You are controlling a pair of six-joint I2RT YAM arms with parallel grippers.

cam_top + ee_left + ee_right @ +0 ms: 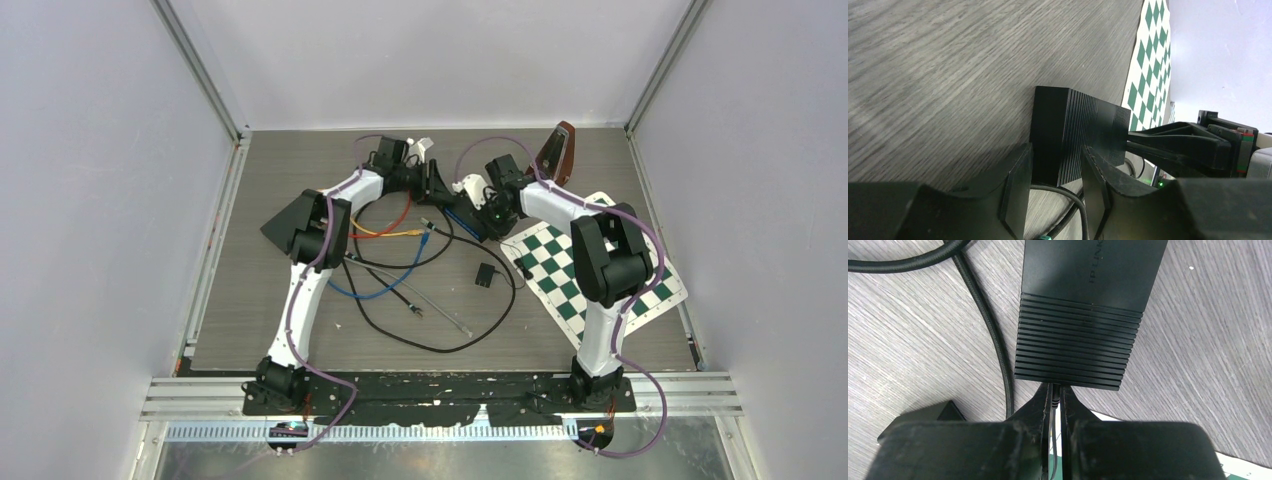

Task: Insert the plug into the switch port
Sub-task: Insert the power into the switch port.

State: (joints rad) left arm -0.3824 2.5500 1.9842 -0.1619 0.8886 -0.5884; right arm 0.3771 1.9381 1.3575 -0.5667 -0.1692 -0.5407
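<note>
The switch [1073,135] is a black ribbed box lying on the wooden table; it also shows in the right wrist view [1083,315]. My left gripper [1055,150] is shut on the switch, one finger against each side of its near end. My right gripper [1054,390] is shut on the thin black plug [1054,399], whose tip meets the ribbed edge of the switch. Whether the tip is inside a port is hidden. In the top view both grippers, left [425,178] and right [478,196], meet at the back middle of the table.
A green and white checkered mat [590,270] lies at the right. Loose black [440,345], blue [390,285] and orange [395,222] cables and a small black adapter [485,275] lie mid-table. A brown object [560,150] stands at the back. A black cable [998,340] runs beside the switch.
</note>
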